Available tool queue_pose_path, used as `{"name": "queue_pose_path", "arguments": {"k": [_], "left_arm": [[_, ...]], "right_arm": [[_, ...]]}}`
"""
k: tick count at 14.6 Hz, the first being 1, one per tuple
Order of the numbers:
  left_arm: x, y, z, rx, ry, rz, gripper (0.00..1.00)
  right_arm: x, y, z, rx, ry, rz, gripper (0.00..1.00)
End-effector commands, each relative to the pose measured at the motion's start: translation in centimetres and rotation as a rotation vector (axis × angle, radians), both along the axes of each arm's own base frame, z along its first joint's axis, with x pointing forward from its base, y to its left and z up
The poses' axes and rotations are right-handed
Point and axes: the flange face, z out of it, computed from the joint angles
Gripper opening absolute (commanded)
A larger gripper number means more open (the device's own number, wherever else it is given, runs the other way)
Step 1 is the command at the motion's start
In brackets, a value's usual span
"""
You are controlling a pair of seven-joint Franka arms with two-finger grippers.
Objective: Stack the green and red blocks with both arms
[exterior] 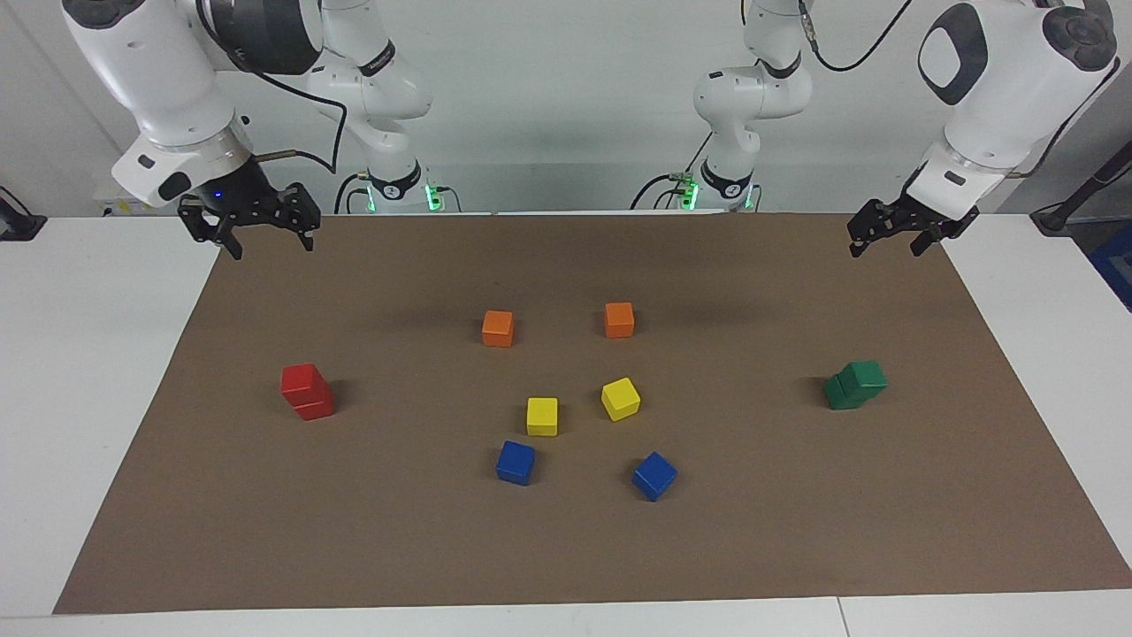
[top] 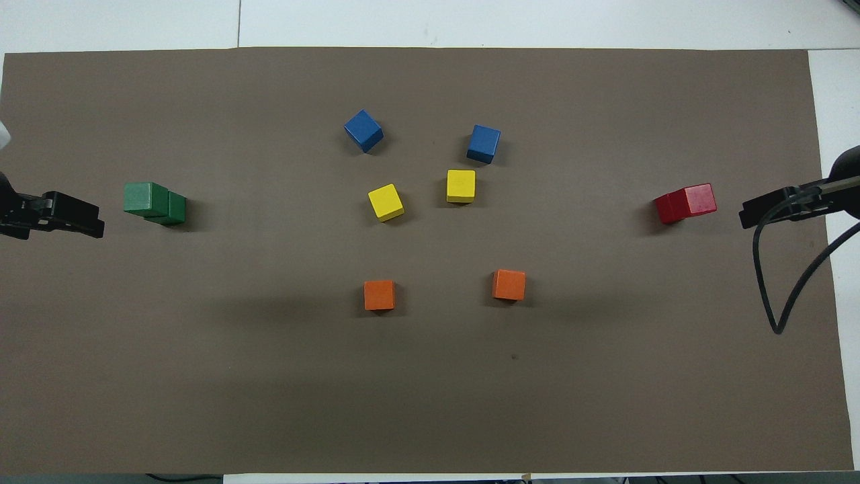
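- We see the red blocks (exterior: 307, 392) already stacked, one on the other, at about 9 o'clock on the brown mat (exterior: 566, 548) in the facing view, toward the right arm's end.
- The green blocks (exterior: 855, 385) are stacked too, at about 3 o'clock, toward the left arm's end; the top one sits skewed and shifted over the lower.
- The right gripper (exterior: 265, 243) hangs in the air over the mat's corner at about 10 o'clock, jaws spread, holding nothing.
- The left gripper (exterior: 887, 242) hangs over the corner at about 2 o'clock, jaws apart, empty.
- We judge the blocks light, stiff, likely painted wood, smooth-faced and a bit slick; not fragile.
- We'd take hold on two opposite flat side faces, jaws square to them; corner grips would twist them.
- The green stack looks the shakier; a nudge could tip the top one.
- Both stacks stand well apart from the orange blocks (exterior: 498, 328), yellow blocks (exterior: 542, 416) and blue blocks (exterior: 516, 463) clustered at centre.
- There is open mat all round each stack, so approach from above or any side looks free.
- Mat edges are near both grippers; white table (exterior: 80, 398) lies past them.
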Motion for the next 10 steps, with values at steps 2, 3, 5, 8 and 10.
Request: {"name": "queue_pose_path", "arguments": {"k": [2, 3, 5, 8, 10], "left_arm": [[-0.22, 0.24, 0.63, -0.01, -0.013, 0.011, 1.0], [-0.23, 0.16, 0.56, -0.01, -0.012, 0.009, 1.0], [-0.23, 0.24, 0.56, -0.01, -0.012, 0.011, 1.0], [-0.23, 0.16, 0.56, -0.01, -0.012, 0.009, 1.0], [-0.23, 0.24, 0.56, -0.01, -0.012, 0.011, 1.0]], "right_arm": [[-1.17, -0.56, -0.34, 0.014, 0.047, -0.037, 1.0], [-1.45, -0.73, -0.26, 0.012, 0.056, -0.04, 1.0], [-1.67, -0.81, -0.51, 0.012, 0.069, -0.047, 1.0], [-1.65, -0.97, -0.43, 0.012, 0.066, -0.053, 1.0], [-1.55, -0.81, -0.37, 0.01, 0.058, -0.063, 1.0]]}}
